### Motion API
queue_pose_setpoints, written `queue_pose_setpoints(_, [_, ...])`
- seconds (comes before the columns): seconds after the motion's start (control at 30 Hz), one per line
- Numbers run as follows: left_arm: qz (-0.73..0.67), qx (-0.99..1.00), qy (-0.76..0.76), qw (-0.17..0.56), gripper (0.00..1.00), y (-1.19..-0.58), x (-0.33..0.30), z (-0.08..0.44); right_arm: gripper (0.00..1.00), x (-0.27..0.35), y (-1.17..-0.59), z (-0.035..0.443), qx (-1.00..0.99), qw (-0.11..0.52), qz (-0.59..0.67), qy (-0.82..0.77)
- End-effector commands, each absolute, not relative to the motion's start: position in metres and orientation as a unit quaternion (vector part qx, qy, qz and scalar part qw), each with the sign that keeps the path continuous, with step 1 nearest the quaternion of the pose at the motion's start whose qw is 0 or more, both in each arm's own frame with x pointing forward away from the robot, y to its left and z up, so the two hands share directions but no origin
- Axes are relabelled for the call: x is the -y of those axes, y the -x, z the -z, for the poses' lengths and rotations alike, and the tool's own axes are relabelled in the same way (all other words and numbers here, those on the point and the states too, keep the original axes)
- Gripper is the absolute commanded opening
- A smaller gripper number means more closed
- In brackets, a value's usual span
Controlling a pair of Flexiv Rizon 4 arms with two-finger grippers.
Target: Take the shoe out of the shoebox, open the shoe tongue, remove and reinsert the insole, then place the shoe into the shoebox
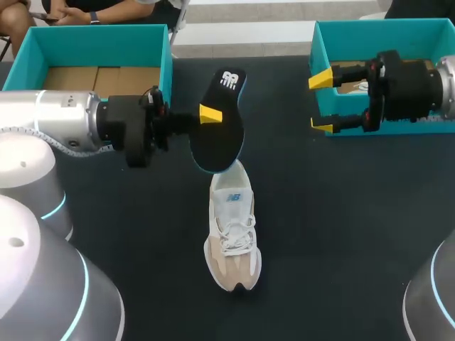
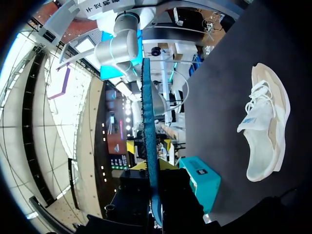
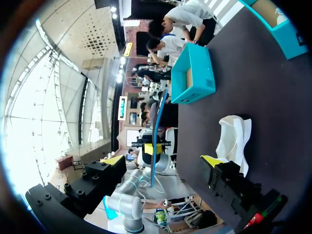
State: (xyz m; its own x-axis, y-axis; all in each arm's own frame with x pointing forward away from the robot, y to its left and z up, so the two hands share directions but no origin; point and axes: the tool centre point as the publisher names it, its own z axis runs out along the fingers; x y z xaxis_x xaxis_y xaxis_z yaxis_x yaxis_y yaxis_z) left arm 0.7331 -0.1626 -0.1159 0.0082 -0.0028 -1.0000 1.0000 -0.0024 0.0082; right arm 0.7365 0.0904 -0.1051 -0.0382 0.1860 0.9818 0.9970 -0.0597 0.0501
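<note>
Left gripper (image 1: 210, 115): clenched on the black insole (image 1: 217, 145), which was up off the table by the shoe's heel end.
Right gripper (image 1: 321, 102): fingers spread wide, nothing in them, hanging just before the right shoebox (image 1: 377, 28).
Shoe (image 1: 232, 238): white and beige, flat on the dark table (image 1: 341, 227), centre, toe toward the near edge.
Left shoebox (image 1: 99, 39): far left, open.

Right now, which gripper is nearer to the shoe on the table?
Left. The left gripper holds the insole close by the shoe's heel end; the right gripper is open, far aside by a shoebox.
</note>
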Motion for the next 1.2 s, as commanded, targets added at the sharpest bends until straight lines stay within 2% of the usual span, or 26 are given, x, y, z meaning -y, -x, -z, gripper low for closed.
queue_pose_setpoints(0.03, [0.558, -0.592, -0.416, 0.407, 0.0, -0.7321, 0.1676, 0.1127, 1.0, -0.0915, -0.7366, 0.1053, 0.539, 0.424, 0.478, 0.549])
queue_pose_setpoints(0.07, [0.584, -0.615, -0.376, 0.374, 0.0, -0.7318, 0.1681, 0.1107, 1.0, -0.0915, -0.7366, 0.1053, 0.539, 0.424, 0.478, 0.549])
queue_pose_setpoints(0.1, [0.602, -0.664, -0.319, 0.308, 0.0, -0.7321, 0.1691, 0.1097, 1.0, -0.0915, -0.7366, 0.1053, 0.539, 0.424, 0.478, 0.549])
queue_pose_setpoints(0.27, [0.632, -0.715, -0.228, 0.194, 0.0, -0.7331, 0.1685, 0.1048, 1.0, -0.0915, -0.7366, 0.1053, 0.539, 0.424, 0.478, 0.549])
queue_pose_setpoints(0.37, [0.64, -0.745, -0.167, 0.086, 0.0, -0.7308, 0.1691, 0.1046, 1.0, -0.0915, -0.7366, 0.1053, 0.539, 0.424, 0.478, 0.549])
queue_pose_setpoints(0.67, [0.72, -0.652, 0.108, -0.213, 0.0, -0.7363, 0.1694, 0.1085, 1.0, -0.0915, -0.7366, 0.1053, 0.539, 0.424, 0.478, 0.549])
queue_pose_setpoints(1.2, [0.72, -0.652, 0.108, -0.213, 0.0, -0.7363, 0.1694, 0.1085, 1.0, -0.0915, -0.7366, 0.1053, 0.539, 0.424, 0.478, 0.549])
